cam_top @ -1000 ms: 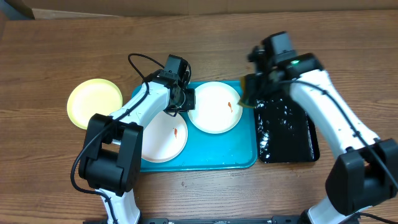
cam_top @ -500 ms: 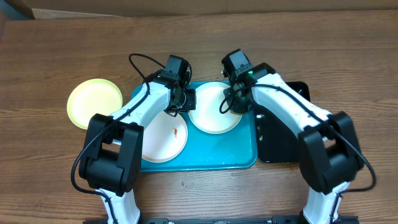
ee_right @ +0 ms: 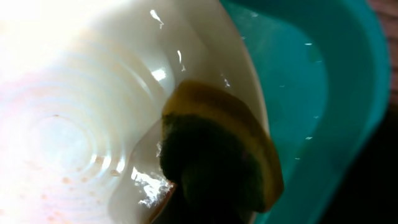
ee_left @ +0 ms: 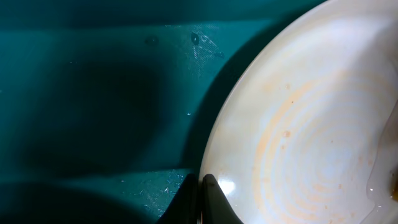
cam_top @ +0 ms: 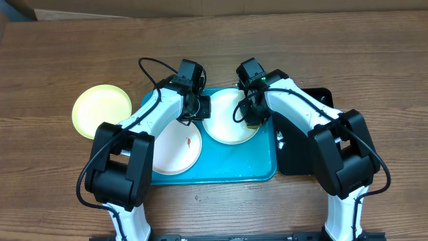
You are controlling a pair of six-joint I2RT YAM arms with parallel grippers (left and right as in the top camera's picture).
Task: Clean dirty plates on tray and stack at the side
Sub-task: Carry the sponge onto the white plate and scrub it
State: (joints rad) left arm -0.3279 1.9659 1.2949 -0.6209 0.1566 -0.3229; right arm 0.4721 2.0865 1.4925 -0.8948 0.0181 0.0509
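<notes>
No readable text here. No label, brand, number or sign legible on anything in the overhead or either wrist view.
</notes>
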